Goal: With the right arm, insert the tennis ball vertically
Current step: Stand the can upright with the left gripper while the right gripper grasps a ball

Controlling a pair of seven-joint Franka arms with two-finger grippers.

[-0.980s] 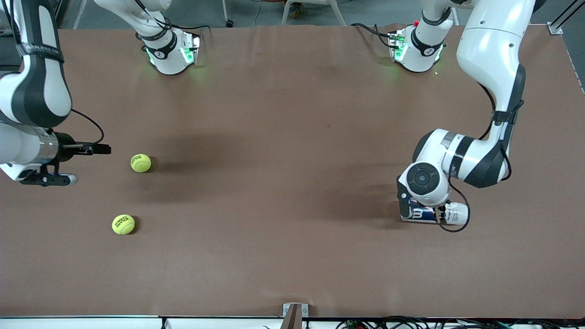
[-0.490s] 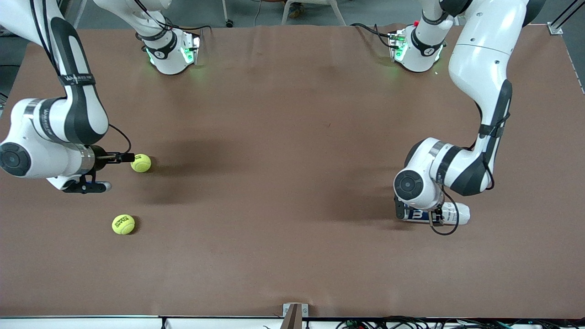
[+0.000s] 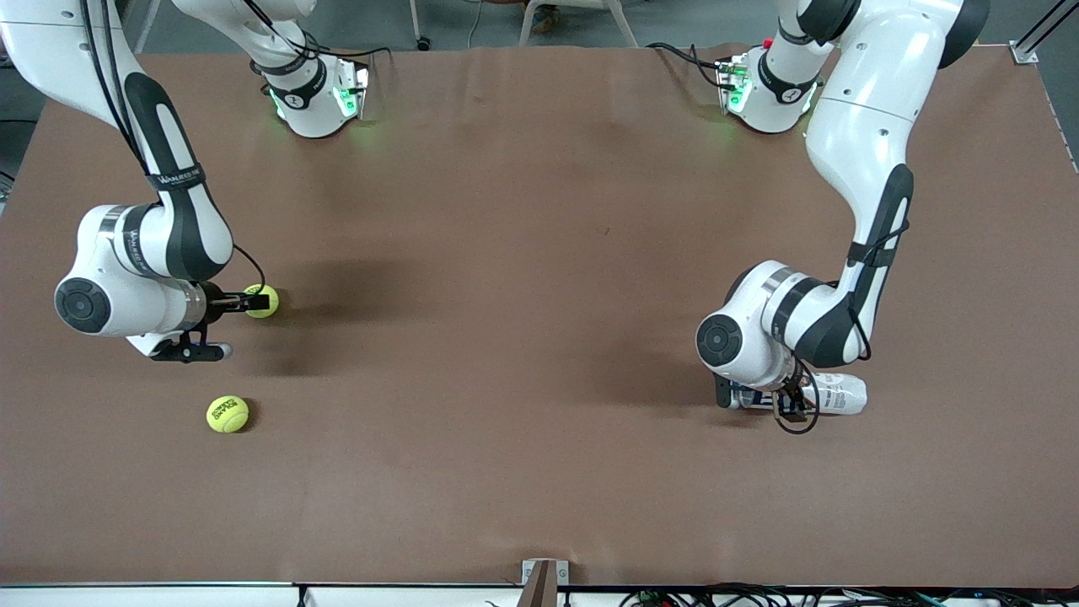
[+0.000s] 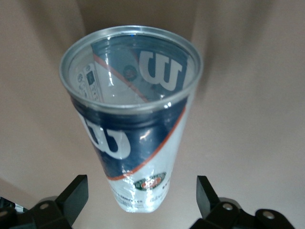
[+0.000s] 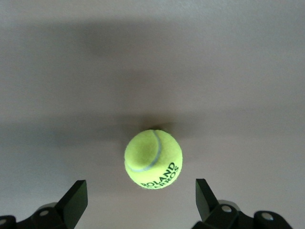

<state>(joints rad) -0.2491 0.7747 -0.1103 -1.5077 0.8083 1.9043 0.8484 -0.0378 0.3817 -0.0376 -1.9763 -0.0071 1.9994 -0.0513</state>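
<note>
Tennis ball [image 5: 153, 159], fuzzy yellow-green with a white seam and black "ROLAND GARROS" lettering, rests on the brown table [image 3: 523, 337] toward the right arm's end, below the spread, non-contacting fingers of the right gripper [image 5: 141, 200].

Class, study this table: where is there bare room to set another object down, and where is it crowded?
The brown table is bare across its wide middle, bordered by the tennis balls toward the right arm's end and the clear ball can toward the left arm's end. Crowded spots: the open right gripper at the farther tennis ball, with the nearer tennis ball close by, and the open left gripper over the lying can.
</note>
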